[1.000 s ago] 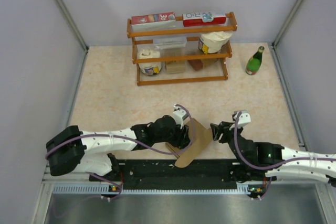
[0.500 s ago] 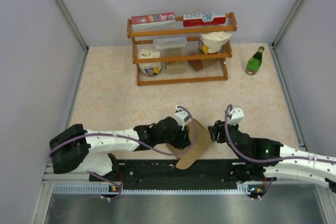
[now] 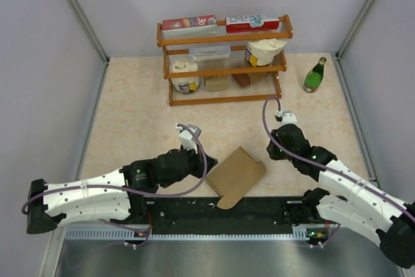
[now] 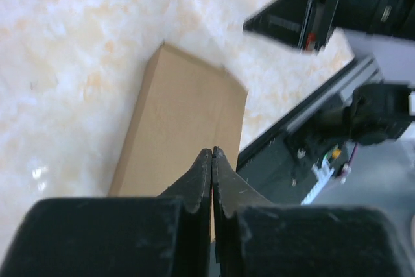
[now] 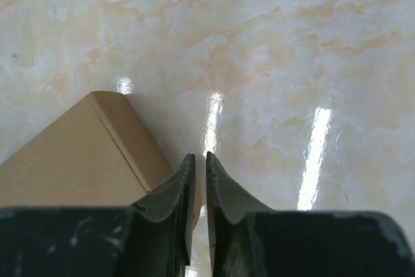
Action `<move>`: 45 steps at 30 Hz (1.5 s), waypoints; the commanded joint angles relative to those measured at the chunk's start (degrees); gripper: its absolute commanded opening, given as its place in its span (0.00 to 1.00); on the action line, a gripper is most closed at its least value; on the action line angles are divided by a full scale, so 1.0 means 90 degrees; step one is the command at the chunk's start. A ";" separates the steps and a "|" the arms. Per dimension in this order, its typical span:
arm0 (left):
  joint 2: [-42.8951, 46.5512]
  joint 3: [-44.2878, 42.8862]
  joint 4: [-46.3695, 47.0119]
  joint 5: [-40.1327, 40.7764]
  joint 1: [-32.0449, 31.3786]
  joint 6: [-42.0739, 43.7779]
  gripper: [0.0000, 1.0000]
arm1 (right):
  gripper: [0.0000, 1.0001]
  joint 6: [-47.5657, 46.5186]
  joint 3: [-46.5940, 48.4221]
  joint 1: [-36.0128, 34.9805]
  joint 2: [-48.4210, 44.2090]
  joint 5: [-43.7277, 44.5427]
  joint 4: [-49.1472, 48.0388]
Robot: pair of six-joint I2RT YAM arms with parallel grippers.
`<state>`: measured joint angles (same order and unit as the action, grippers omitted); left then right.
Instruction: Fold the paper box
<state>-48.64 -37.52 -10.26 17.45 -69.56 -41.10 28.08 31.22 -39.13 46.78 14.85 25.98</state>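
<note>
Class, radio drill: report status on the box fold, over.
Status: left gripper jaws shut, empty; right gripper nearly shut, empty. The box flat on table between arms, held by neither. Nothing in the way.

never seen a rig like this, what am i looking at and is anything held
Two robot arms bolted to a table, each ending in two-finger jaws. The top picture looks down from above: left arm, right arm. The other two come from wrist cameras looking past their own jaws. Between the arms lies a flat brown paper box. Behind stand a wooden shelf and a green bottle. Both jaws are closed or nearly closed, holding nothing.
</note>
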 commanded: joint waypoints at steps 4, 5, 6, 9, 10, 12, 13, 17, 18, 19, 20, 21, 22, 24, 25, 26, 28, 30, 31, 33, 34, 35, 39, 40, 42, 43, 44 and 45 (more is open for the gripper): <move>-0.0229 0.0857 -0.1194 0.0844 -0.0923 -0.2120 0.00 | 0.01 -0.0522 0.0144 0.0842 0.0758 -0.1552 -0.0620; -0.0317 0.0955 -0.1213 0.0883 -0.1030 -0.2384 0.00 | 0.00 -0.0541 0.0134 0.0881 0.0865 -0.1620 -0.0717; -0.0415 0.1004 -0.1300 0.0970 -0.1118 -0.2628 0.00 | 0.00 -0.0551 0.0144 0.0901 0.0963 -0.1814 -0.0796; -0.0571 0.1141 -0.1341 0.1059 -0.1314 -0.3195 0.00 | 0.00 -0.0668 0.0173 0.0911 0.1275 -0.2079 -0.0972; -0.0610 0.1161 -0.1311 0.1049 -0.1362 -0.3313 0.00 | 0.00 -0.0707 0.0193 0.0901 0.1383 -0.2148 -0.1001; -0.0727 0.1171 -0.1292 0.1078 -0.1431 -0.3460 0.00 | 0.00 -0.0746 0.0203 0.0911 0.1559 -0.2246 -0.1021; -0.0786 0.1171 -0.1282 0.1088 -0.1441 -0.3489 0.00 | 0.00 -0.0756 0.0203 0.0901 0.1627 -0.2294 -0.1050; -0.1059 0.1180 -0.1087 0.1195 -0.1451 -0.3626 0.00 | 0.00 -0.0834 0.0154 0.0901 0.1803 -0.2675 -0.1148; -0.1157 0.1171 -0.1028 0.1215 -0.1441 -0.3626 0.00 | 0.00 -0.0854 0.0154 0.0911 0.1852 -0.2763 -0.1167; -0.1293 0.1161 -0.0941 0.1205 -0.1441 -0.3626 0.00 | 0.00 -0.0864 0.0154 0.0901 0.1891 -0.2850 -0.1158; -0.1381 0.1161 -0.0872 0.1186 -0.1441 -0.3626 0.00 | 0.00 -0.0893 0.0164 0.0911 0.1930 -0.2909 -0.1158; -0.1489 0.1151 -0.0814 0.1157 -0.1441 -0.3617 0.00 | 0.00 -0.0893 0.0164 0.0901 0.1960 -0.2978 -0.1167; -0.1596 0.1151 -0.0745 0.1137 -0.1441 -0.3617 0.00 | 0.00 -0.0922 0.0144 0.0901 0.1970 -0.3036 -0.1177; -0.1753 0.1151 -0.0706 0.1195 -0.1441 -0.3646 0.00 | 0.00 -0.0932 0.0115 0.0911 0.1970 -0.3134 -0.1197; -0.1811 0.1141 -0.0696 0.1254 -0.1431 -0.3675 0.00 | 0.00 -0.0932 0.0086 0.0911 0.1970 -0.3154 -0.1187; -0.1851 0.1141 -0.0696 0.1312 -0.1422 -0.3685 0.00 | 0.00 -0.0932 0.0066 0.0901 0.1950 -0.3164 -0.1187; -0.1871 0.1161 -0.0705 0.1420 -0.1373 -0.3675 0.00 | 0.00 -0.0932 0.0047 0.0901 0.1940 -0.3193 -0.1187; -0.1842 0.1161 -0.0705 0.1537 -0.1276 -0.3588 0.00 | 0.00 -0.0913 0.0008 0.0911 0.1921 -0.3213 -0.1187; -0.1822 0.1170 -0.0696 0.1547 -0.1188 -0.3500 0.00 | 0.00 -0.0903 -0.0002 0.0911 0.1911 -0.3232 -0.1187; -0.1763 0.1171 -0.0618 0.1547 -0.1003 -0.3257 0.00 | 0.00 -0.0893 -0.0032 0.0901 0.1892 -0.3261 -0.1187; -0.1734 0.1161 -0.0540 0.1537 -0.0915 -0.3120 0.00 | 0.00 -0.0883 -0.0061 0.0911 0.1882 -0.3262 -0.1187; -0.1715 0.1161 -0.0481 0.1528 -0.0798 -0.2983 0.00 | 0.00 -0.0854 -0.0071 0.0901 0.1862 -0.3271 -0.1197; -0.1685 0.1190 -0.0111 0.1236 -0.0203 -0.2358 0.00 | 0.00 -0.0747 -0.0178 0.0901 0.1794 -0.3252 -0.1255; -0.1675 0.1219 0.0006 0.1109 -0.0065 -0.2251 0.00 | 0.00 -0.0708 -0.0188 0.0911 0.1804 -0.3252 -0.1284; -0.1685 0.1258 0.0173 0.0952 0.0208 -0.1948 0.00 | 0.00 -0.0649 -0.0236 0.0901 0.1804 -0.3281 -0.1343; -0.1685 0.1249 0.0241 0.0922 0.0335 -0.1840 0.00 | 0.00 -0.0629 -0.0237 0.0911 0.1813 -0.3281 -0.1363; -0.1724 0.1229 0.0309 0.0854 0.0462 -0.1694 0.00 | 0.01 -0.0610 -0.0246 0.0911 0.1823 -0.3271 -0.1392; -0.1773 0.1219 0.0436 0.0796 0.0570 -0.1567 0.00 | 0.01 -0.0590 -0.0266 0.0901 0.1823 -0.3262 -0.1431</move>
<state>-64.88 -26.83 -12.78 27.05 -67.61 -61.78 21.52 29.23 -31.57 64.12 -13.65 16.19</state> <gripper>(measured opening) 0.009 0.005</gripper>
